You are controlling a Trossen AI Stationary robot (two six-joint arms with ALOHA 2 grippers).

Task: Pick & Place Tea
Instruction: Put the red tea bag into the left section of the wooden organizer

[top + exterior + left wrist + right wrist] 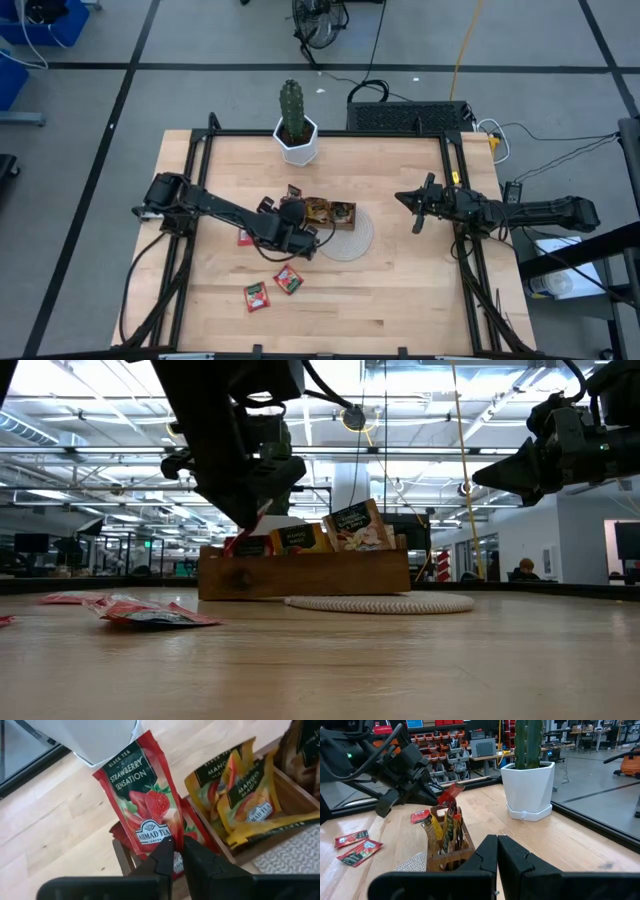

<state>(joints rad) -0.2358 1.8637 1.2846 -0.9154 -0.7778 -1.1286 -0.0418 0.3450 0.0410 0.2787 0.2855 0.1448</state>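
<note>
High view – left gripper: it sits at the left end of the wooden tray, which stands on a round woven mat near the middle of the desk.
High view – loose tea: two red sachets lie flat on the desk nearer the front edge, well apart from the tray; a third shows just beside the left arm.
High view – right gripper: it waits above the right side of the desk, away from the tray.
Low view – tray contents: several sachets stand upright in the tray, an orange-yellow one and a paler one rising above its wall.
Left wrist view – grip: the jaws are narrow and pinch the lower edge of a red strawberry sachet, held upright over the tray's end compartment.
Left wrist view – compartments: more red sachets stand in that end slot; the mango sachets fill the next one.
Left wrist view – doing it well: I would judge the sachet should go down straight among the red ones, the jaws parting only once its lower edge is inside the wall, so it does not tip out.
Right wrist view – right jaws: pressed together, holding nothing.
Right wrist view – surroundings: a white pot with a cactus stands beyond the tray.
</note>
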